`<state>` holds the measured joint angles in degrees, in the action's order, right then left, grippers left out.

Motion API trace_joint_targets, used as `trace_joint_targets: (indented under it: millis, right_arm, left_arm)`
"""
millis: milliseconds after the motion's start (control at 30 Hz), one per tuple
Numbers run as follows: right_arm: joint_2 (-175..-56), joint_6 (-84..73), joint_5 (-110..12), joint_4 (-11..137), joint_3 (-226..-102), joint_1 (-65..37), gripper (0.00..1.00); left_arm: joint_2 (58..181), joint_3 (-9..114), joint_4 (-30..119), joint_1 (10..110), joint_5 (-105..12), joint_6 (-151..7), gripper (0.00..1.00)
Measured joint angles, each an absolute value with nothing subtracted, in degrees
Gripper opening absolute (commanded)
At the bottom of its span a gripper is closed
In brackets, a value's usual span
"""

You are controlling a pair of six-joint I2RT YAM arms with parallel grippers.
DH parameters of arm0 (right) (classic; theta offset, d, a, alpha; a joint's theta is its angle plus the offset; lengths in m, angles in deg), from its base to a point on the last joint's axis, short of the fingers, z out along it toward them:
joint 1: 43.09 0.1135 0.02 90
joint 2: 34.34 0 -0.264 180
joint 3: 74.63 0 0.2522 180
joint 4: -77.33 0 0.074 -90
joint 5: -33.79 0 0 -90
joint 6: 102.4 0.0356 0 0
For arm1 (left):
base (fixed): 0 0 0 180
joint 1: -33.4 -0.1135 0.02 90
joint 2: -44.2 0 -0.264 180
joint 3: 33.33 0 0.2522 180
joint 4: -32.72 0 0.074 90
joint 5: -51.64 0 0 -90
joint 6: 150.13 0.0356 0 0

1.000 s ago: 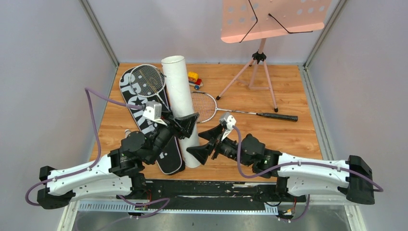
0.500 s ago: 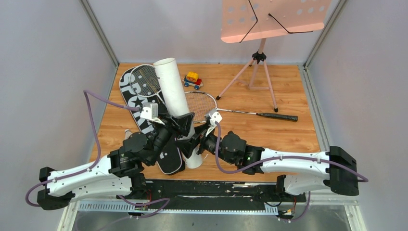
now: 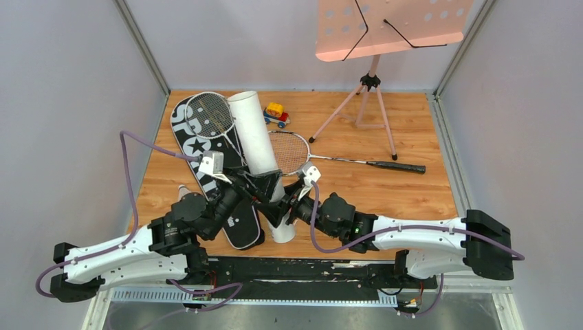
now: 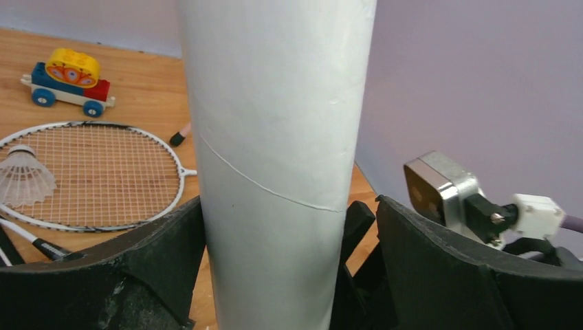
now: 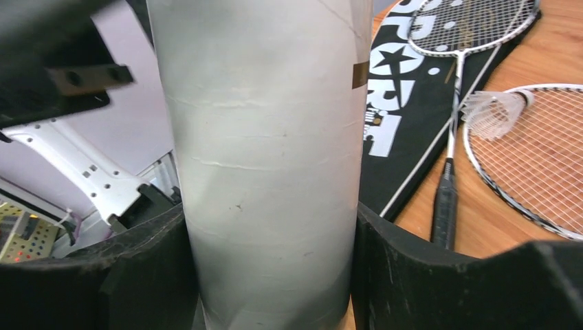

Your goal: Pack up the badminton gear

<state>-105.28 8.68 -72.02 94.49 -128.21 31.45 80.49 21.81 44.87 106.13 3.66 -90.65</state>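
The right tool (image 5: 268, 234) is clamped on the white tube (image 5: 261, 103). In the right wrist view, its two black fingers (image 5: 137, 275) press flat on both sides of the tube.

The left tool (image 4: 289, 227) is around the same tube (image 4: 275, 103), but its jaws are apart. In the left wrist view one finger (image 4: 165, 254) touches the tube on the left side. The other finger stands a little way off on the right.

In the top view the left tool (image 3: 263, 184) and the right tool (image 3: 285, 206) meet in the lower middle of the frame. The left tool sits a bit higher on the tube than the right one. The white tube (image 3: 253, 134) is tilted. Its low end is near the front edge of the counter (image 3: 412, 199), and its open top leans toward the upper left.

Just left of the tube lies the long black bag (image 3: 184, 124) with white letters. The first racket (image 3: 210, 113) lies on top of the bag. The second racket (image 3: 292, 151) lies on the counter just right of the tube, with its handle pointing to the right.

In the left wrist view a white shuttlecock (image 4: 24, 182) lies on the strings of the second racket (image 4: 89, 172), at the left edge of the frame.

A small toy car (image 3: 276, 113) stands near the top of the tube. A pink music stand (image 3: 375, 41) stands at the upper right, well apart from the tools.
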Motion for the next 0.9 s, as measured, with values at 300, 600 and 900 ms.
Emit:
trace_joint_targets:
  millis: [300,600,900]
  right_arm:
    - [-99.6,6.5,-74.1,97.8,-120.2,30.7,0.31]
    - [-79.6,3.6,-78.7,93.6,-114.5,30.6,0.28]
    - [-58.8,-1.3,-79.6,82.0,-113.1,30.6,0.28]
  left_arm:
    - [77.9,21.8,47.4,106.2,-0.9,-90.3,1.0]
    - [79.2,23.7,59.4,106.2,0.9,-88.8,1.0]
    - [88.9,26.8,67.4,90.9,1.0,-95.9,0.98]
